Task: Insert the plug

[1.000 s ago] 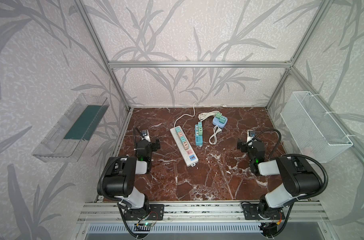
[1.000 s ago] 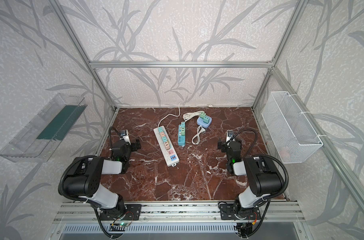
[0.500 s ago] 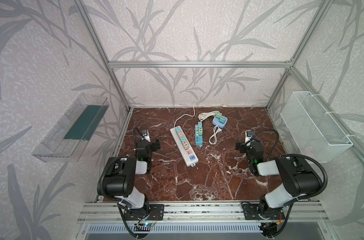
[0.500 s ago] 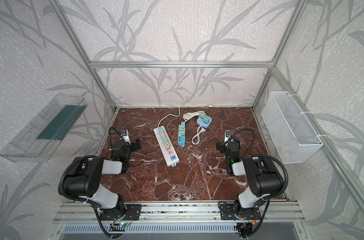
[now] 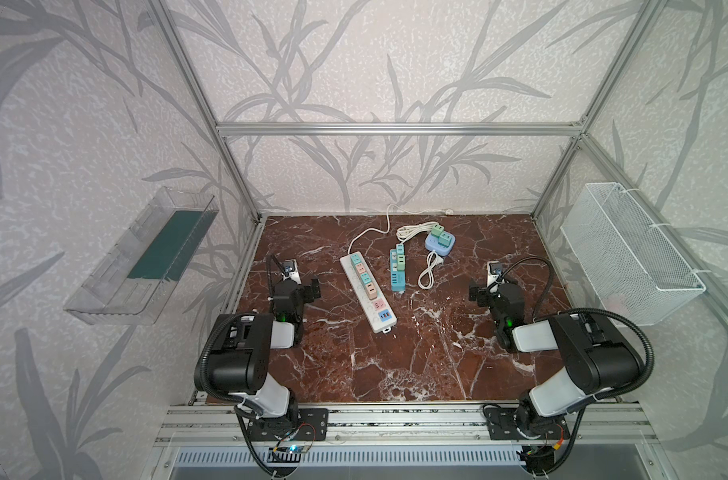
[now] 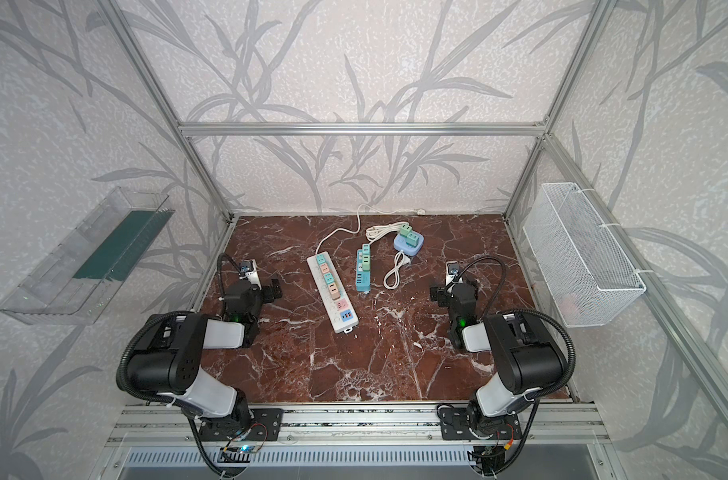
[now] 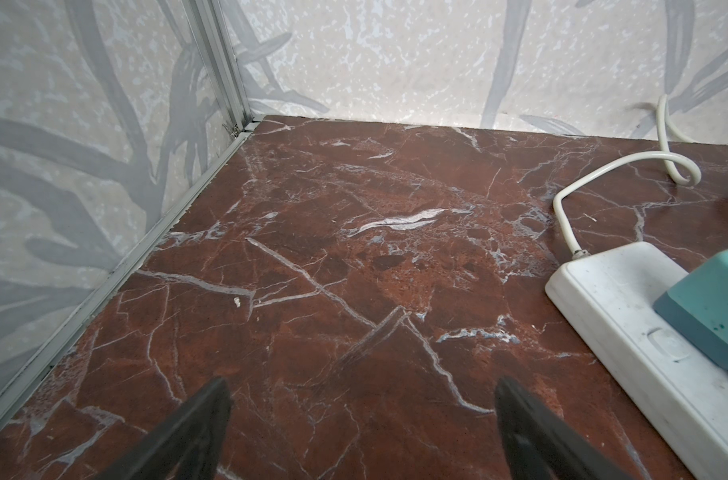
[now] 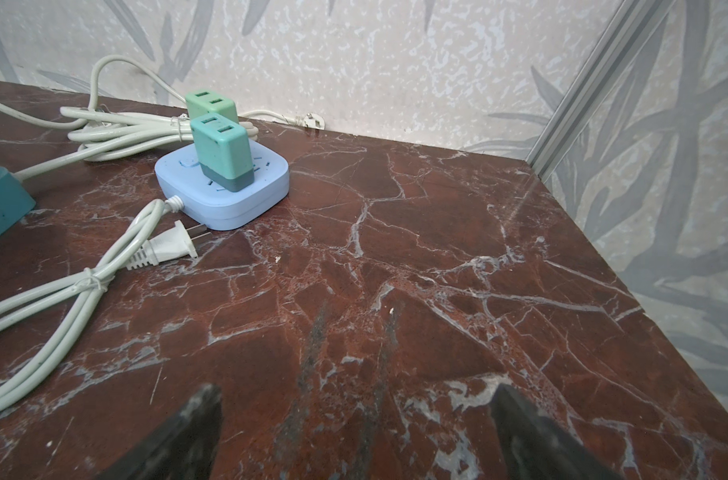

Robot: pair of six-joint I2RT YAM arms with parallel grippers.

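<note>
The white two-prong plug (image 8: 169,245) lies loose on the marble floor, its tied cord looped, just in front of the light blue square socket (image 8: 246,195); in both top views the plug (image 5: 437,259) (image 6: 404,259) sits right of the teal power strip (image 5: 397,270). A long white power strip (image 5: 368,286) (image 7: 628,316) lies left of centre, with several coloured adapters plugged in. My right gripper (image 8: 357,391) (image 5: 497,291) is open and empty, well short of the plug and to its right. My left gripper (image 7: 363,386) (image 5: 293,286) is open over bare floor, left of the white strip.
A white wire basket (image 5: 628,253) hangs on the right wall and a clear tray (image 5: 146,257) on the left wall. Aluminium frame rails edge the floor. The white strip's cord (image 7: 570,199) runs to the back wall. Two green adapters (image 8: 223,153) stand in the blue socket.
My right gripper has shifted slightly to the left, toward the middle. The left arm and all the strips and cords have stayed put.
</note>
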